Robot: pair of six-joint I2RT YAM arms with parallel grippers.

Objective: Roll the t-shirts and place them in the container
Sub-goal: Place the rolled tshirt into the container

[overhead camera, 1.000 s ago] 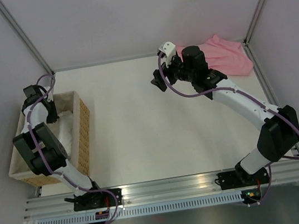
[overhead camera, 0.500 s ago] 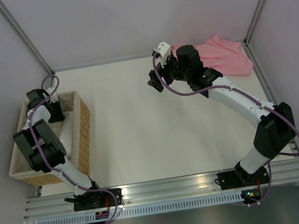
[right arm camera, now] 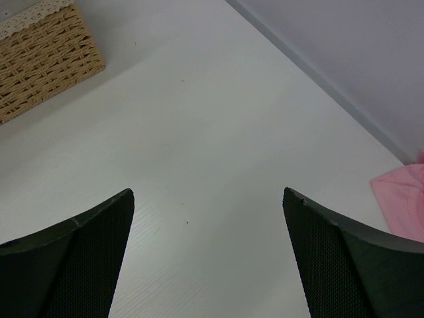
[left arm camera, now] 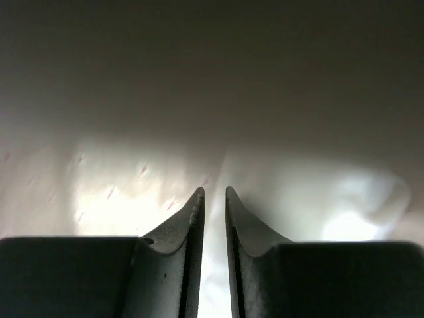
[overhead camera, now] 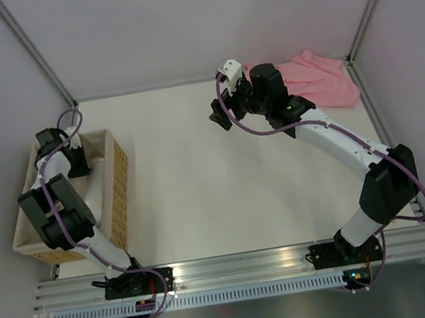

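While the left claw (left arm camera: 213,193) sits narrow in the basket (overhead camera: 123,190), the right claw (right arm camera: 207,192) gapes near the pink t-shirt (overhead camera: 324,78).

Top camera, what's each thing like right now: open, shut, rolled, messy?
pink t-shirt, crumpled, not rolled.
wicker basket, upright, white cloth inside.
right end effector, wide open, empty.
left end effector, down in basket, jaws nearly closed, grip unclear.
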